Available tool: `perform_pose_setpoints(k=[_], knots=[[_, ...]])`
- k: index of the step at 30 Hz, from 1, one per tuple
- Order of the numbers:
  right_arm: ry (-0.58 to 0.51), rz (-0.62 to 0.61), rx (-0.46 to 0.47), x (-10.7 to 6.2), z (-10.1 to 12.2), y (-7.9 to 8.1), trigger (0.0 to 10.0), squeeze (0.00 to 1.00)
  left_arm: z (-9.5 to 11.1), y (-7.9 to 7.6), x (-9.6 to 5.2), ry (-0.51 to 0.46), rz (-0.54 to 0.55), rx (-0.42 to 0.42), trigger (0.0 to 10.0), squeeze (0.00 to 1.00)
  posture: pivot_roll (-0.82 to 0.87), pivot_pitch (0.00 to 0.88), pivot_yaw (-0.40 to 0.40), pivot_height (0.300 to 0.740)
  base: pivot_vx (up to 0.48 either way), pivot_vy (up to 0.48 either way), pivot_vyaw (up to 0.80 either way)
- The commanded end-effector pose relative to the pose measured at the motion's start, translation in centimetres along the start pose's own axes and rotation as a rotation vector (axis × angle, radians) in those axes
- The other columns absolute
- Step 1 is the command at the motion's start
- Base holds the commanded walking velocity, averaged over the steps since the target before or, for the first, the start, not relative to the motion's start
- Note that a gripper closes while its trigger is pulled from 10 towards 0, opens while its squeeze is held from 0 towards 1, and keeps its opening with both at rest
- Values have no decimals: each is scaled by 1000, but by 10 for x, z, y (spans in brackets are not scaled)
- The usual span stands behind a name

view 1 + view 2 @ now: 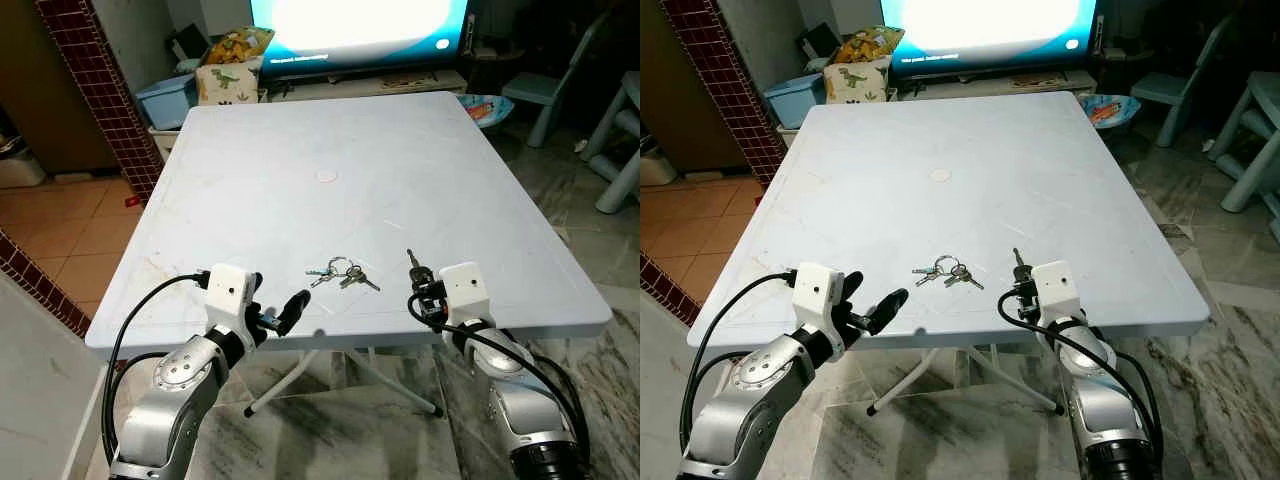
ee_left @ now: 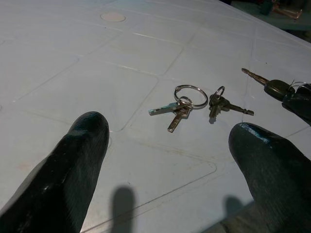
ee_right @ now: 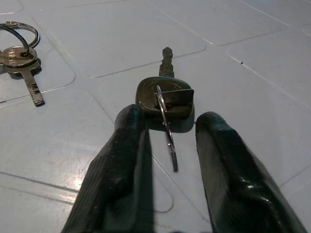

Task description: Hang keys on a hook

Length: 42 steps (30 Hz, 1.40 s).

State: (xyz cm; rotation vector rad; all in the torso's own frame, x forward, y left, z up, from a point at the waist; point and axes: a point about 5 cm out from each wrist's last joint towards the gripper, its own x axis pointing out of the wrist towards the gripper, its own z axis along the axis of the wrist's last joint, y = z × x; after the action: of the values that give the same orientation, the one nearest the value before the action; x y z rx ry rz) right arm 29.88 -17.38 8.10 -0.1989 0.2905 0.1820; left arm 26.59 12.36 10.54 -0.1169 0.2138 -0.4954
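Note:
A bunch of small keys on rings lies flat on the pale plastic table, near its front edge. In the left wrist view the bunch rests ahead of my left gripper, whose fingers stand wide open with nothing between them. That left gripper hovers at the table's front edge, left of the bunch. My right gripper is open at a separate dark-headed key, whose ring stands upright between the fingers and whose blade points away over the table. This key sits just right of the bunch.
A lit TV screen stands beyond the table's far edge. A blue bin and a dinosaur-print bag sit at the back left by a brick column. Pale blue chairs stand at the right. Folding legs show under the table.

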Motion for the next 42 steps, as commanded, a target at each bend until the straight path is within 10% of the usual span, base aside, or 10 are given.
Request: perform_pose_setpoints(k=[1,12,19,31,35,42], knots=[[2,8,2,0,-1,1,0,0,0,3,0,13,6,17,10000,0,-11,36,81,740,0,0,0],[0,10,-7,0,-2,1,0,0,0,3,0,14,6,18,10000,0,-12,33,81,740,0,0,0],[-137,-165,-316,-5,28,-13,0,0,-2,2,3,14,6,22,10000,0,-23,15,77,740,0,0,0],[-369,-196,-583,-5,79,-12,0,0,-2,2,6,10,12,22,10000,0,-29,8,74,740,0,0,0],[-384,-192,-613,-5,82,-11,10000,0,-2,2,6,8,18,19,10000,0,-27,7,72,740,0,0,0],[-439,-167,-544,-7,90,-8,10000,0,-2,3,7,8,26,20,10000,0,-31,6,73,740,0,0,0]])
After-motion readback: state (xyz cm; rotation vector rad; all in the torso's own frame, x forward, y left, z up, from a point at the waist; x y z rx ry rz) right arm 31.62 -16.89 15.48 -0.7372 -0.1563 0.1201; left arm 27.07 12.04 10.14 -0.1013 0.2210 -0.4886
